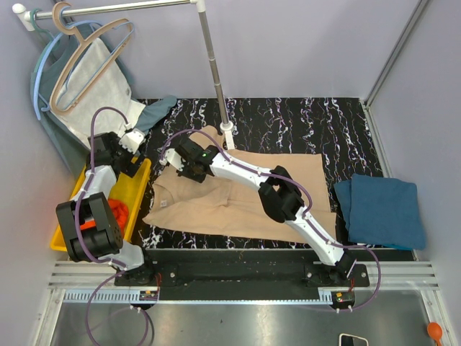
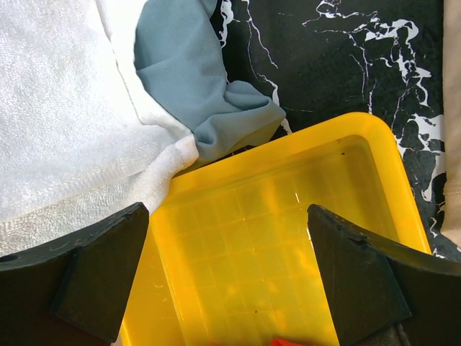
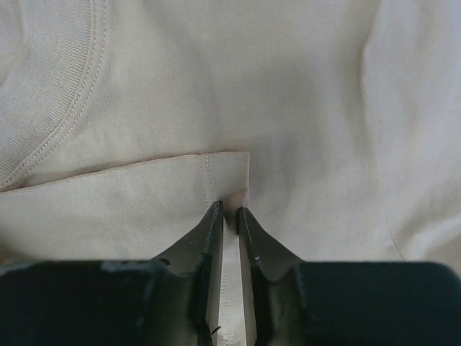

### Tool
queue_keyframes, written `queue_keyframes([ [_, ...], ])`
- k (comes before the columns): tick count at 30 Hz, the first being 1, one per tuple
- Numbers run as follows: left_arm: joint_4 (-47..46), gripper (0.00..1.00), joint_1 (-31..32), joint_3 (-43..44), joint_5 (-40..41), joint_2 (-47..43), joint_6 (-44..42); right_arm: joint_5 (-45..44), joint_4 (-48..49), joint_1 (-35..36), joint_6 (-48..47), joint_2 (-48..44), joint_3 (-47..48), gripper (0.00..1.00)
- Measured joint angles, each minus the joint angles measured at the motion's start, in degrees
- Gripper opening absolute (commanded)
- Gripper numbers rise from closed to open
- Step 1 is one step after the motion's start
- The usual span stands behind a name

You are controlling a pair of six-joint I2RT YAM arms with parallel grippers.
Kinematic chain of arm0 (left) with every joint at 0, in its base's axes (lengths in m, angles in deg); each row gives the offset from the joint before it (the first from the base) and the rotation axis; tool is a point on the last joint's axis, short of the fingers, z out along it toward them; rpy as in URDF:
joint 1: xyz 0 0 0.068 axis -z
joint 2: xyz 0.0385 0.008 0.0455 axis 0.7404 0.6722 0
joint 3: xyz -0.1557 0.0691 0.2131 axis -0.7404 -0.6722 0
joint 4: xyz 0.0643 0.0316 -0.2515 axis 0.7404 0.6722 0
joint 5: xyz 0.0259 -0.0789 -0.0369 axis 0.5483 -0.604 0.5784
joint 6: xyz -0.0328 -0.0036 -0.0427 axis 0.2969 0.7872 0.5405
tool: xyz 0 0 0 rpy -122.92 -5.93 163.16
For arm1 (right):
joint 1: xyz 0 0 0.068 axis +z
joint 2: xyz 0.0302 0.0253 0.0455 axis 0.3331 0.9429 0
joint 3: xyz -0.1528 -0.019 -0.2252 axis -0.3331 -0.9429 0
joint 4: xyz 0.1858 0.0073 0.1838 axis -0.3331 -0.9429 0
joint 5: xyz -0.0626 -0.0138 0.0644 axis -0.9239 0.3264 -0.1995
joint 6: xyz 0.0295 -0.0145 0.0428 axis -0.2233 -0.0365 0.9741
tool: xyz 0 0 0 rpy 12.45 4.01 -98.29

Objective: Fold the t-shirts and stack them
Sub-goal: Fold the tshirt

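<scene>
Beige t-shirt (image 1: 212,209) lies spread, hemmed edge pinched in right tool (image 3: 230,210).

1. The bright orange-red cotton t-shirt (image 1: 119,211) in the yellow plastic bin (image 1: 137,189) is largely hidden by the left arm (image 1: 90,225).
2. The beige-tan cotton t-shirt (image 1: 230,209) is partly covered by the right arm (image 1: 282,196).
3. A small orange object (image 1: 434,330) at the corner cannot be identified.

The left end effector (image 2: 227,216) gapes wide; the right end effector (image 3: 229,210), reaching forward, is pinched nearly closed.
</scene>
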Motion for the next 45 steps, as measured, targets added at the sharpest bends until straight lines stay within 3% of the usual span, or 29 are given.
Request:
queue_keyframes([
  [6,-0.4,0.99,-0.1,0.0,0.0,0.0,-0.2,0.0,0.0,0.0,0.2,0.0,0.0,0.0],
  [45,-0.4,0.99,-0.1,-0.8,0.0,0.0,-0.8,-5.9,-0.2,-0.2,-4.6,0.0,5.6,0.0],
])
